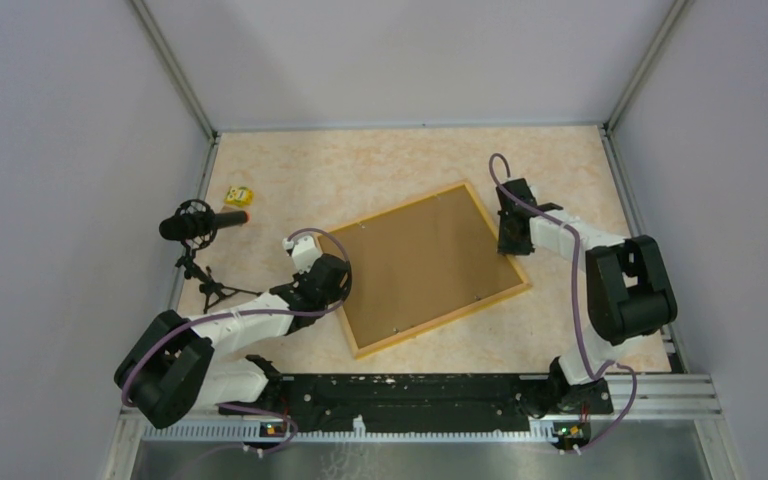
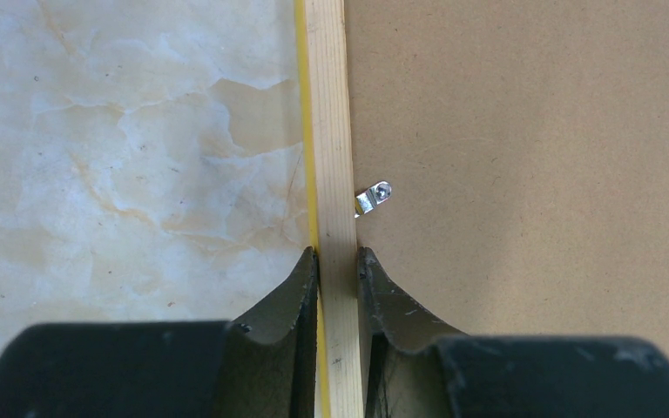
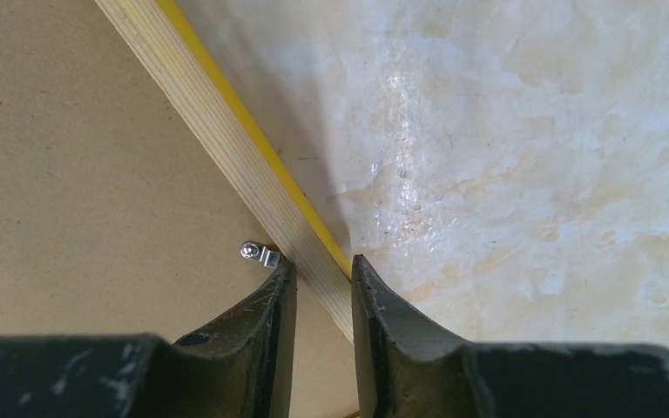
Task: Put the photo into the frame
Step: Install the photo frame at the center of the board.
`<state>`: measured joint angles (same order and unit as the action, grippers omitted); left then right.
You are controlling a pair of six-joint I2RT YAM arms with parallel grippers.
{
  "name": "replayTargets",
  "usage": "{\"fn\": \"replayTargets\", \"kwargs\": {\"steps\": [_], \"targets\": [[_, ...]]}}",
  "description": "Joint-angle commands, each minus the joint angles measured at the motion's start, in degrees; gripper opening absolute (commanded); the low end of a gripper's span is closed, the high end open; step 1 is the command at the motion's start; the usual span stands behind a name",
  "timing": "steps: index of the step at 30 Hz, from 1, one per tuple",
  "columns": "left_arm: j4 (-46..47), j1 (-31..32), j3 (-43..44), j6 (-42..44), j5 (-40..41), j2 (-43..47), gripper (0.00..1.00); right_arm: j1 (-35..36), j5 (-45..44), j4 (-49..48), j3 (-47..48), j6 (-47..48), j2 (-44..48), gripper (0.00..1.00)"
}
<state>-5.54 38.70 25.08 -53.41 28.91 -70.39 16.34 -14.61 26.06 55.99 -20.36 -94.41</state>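
From above, the frame (image 1: pixel 444 320) lies flat and askew on the table (image 1: pixel 290 170), back upward, its brown backing board (image 1: pixel 425 265) filling the yellow border; the left gripper (image 1: pixel 338 285) sits on one side rail and the right gripper (image 1: pixel 507 242) on the opposite one; the photo shows in no view, so whether it lies under the board I cannot tell.

At the left wrist, the frame (image 2: pixel 331 131) sends its pale wooden rail straight between the fingers (image 2: pixel 292 296), which press it from both sides, jaws clamped on it; a small metal tab (image 2: pixel 375 197) just beyond them reaches from the rail over the backing board (image 2: pixel 531 174).

At the right wrist, the frame (image 3: pixel 218 131) crosses on a slant, its rail passing between the fingers (image 3: pixel 261 322); the jaws look closed against it, a like metal tab (image 3: pixel 261 253) touching the inner fingertip.

By my judgement the frame is light and stiff along each rail, yet broad and thin, apt to twist if one side rises alone; the narrow rails, taken on opposite sides, are the sound hold; smooth wood could slip in hard fingers, and the tabs look easily bent.
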Motion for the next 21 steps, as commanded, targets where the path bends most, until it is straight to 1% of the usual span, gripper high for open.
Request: {"fn": "replayTargets", "kwargs": {"steps": [1,7,9,11,12,13,14,17,21], "targets": [[-3.2,0.2,-1.8,0.1,-8.3,-2.4,0.16,-0.2,0.3,-2.4,-0.1,-0.4,-3.2,0.21],[-3.2,0.2,-1.9,0.0,-8.4,-2.3,0.16,-0.2,1.2,-2.8,-0.7,-0.1,-2.5,0.11],[-3.1,0.2,-1.9,0.1,-8.4,-2.3,0.16,-0.2,1.9,-2.6,-0.9,0.1,-1.3,0.11],[-3.1,0.2,-2.0,0.0,-8.5,-2.3,0.16,-0.1,2.0,-2.1,-1.3,0.2,0.1,0.15],[-3.2,0.2,-2.0,0.1,-8.5,-2.3,0.16,-0.2,1.7,-1.7,-1.3,0.2,0.8,0.21],[-3.1,0.2,-2.0,0.1,-8.5,-2.3,0.16,-0.2,1.4,-1.3,-1.3,0.1,1.5,0.30],[-3.0,0.2,-2.0,0.1,-8.5,-2.3,0.16,-0.2,1.0,-0.8,-1.2,0.0,2.1,0.35],[-3.1,0.1,-1.9,0.1,-8.5,-2.5,0.16,-0.2,0.5,-0.3,-1.3,0.0,3.1,0.41],[-3.1,0.1,-1.9,0.1,-8.5,-2.5,0.16,-0.2,0.0,-0.8,-1.3,0.0,2.3,0.44]]}}
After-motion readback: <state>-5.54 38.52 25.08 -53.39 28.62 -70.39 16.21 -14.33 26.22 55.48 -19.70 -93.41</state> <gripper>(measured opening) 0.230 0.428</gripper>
